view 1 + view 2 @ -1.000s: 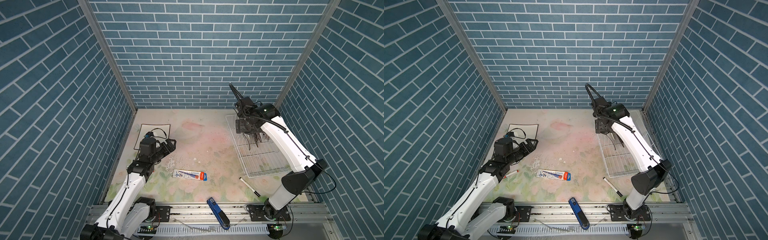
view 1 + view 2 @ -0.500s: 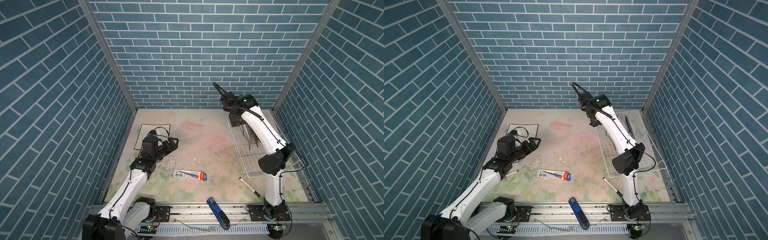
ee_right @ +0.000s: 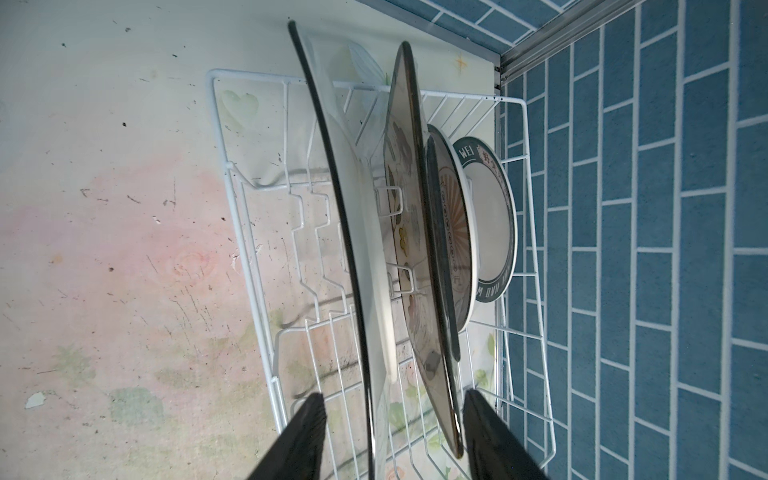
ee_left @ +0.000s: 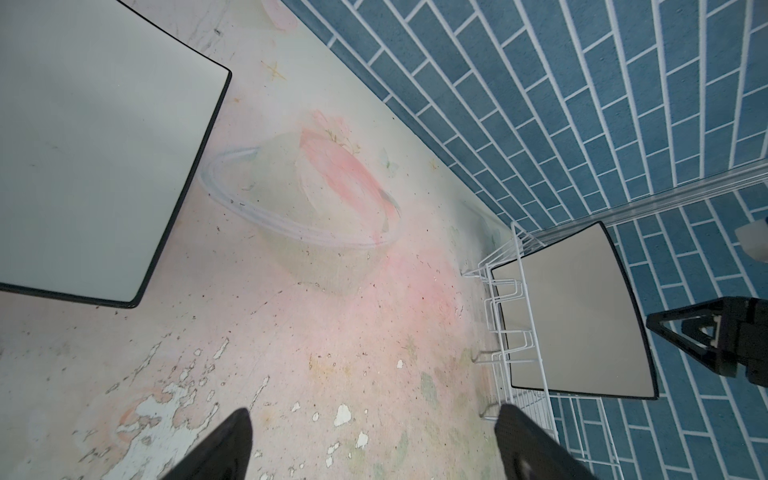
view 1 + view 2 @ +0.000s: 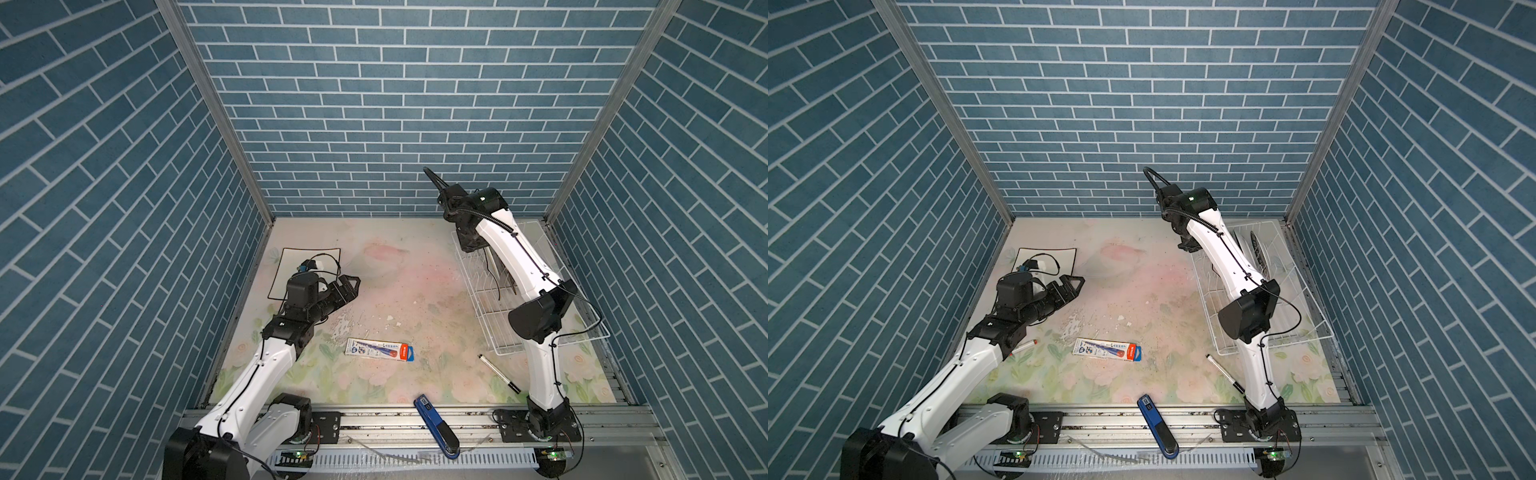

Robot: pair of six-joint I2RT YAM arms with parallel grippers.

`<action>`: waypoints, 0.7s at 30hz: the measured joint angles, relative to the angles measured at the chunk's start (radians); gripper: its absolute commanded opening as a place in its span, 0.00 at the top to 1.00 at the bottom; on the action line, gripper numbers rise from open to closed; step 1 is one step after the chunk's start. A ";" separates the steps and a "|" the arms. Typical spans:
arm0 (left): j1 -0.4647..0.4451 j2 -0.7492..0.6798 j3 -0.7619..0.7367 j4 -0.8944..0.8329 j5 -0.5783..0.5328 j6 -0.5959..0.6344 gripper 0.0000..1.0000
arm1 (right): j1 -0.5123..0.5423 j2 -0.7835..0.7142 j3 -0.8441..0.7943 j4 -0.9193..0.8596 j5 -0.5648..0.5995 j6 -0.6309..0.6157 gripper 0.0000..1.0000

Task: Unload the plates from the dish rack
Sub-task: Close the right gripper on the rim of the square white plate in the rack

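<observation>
The white wire dish rack (image 5: 494, 328) (image 5: 1225, 353) (image 3: 216, 124) stands at the right of the table. Several plates stand upright at its far end. They are a white square plate with a black rim (image 3: 353, 208), a flowered one (image 3: 405, 208), a round patterned one (image 3: 453, 216) and a round teal-lettered one (image 3: 494, 208). My right gripper (image 3: 392, 399) hangs over them, open, its fingers astride the edges of the white square and flowered plates, with gaps at both sides. Another white square plate (image 5: 286, 270) (image 4: 104, 145) lies flat at the back left. Just in front of it my left gripper (image 5: 347, 286) (image 4: 374, 419) hovers, open and with nothing in it.
A flat printed packet (image 5: 380, 349) lies mid-table. A black-tipped marker (image 5: 498, 374) lies in front of the rack. A blue stapler-like tool (image 5: 436, 426) sits on the front rail. A red-tipped pen (image 5: 1025, 345) lies under my left arm. Brick walls close in on three sides.
My right arm has swung from over the rack's middle toward its far end, and its jaws have narrowed around the plate edges. The left arm has barely shifted.
</observation>
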 measured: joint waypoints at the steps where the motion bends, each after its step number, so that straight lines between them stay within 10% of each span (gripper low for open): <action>1: -0.002 0.000 0.000 0.000 0.000 -0.002 0.07 | -0.005 0.002 0.000 0.003 -0.006 -0.004 0.49; 21: -0.032 0.055 0.000 0.066 0.001 -0.032 0.07 | -0.050 0.077 0.000 0.049 -0.030 -0.038 0.61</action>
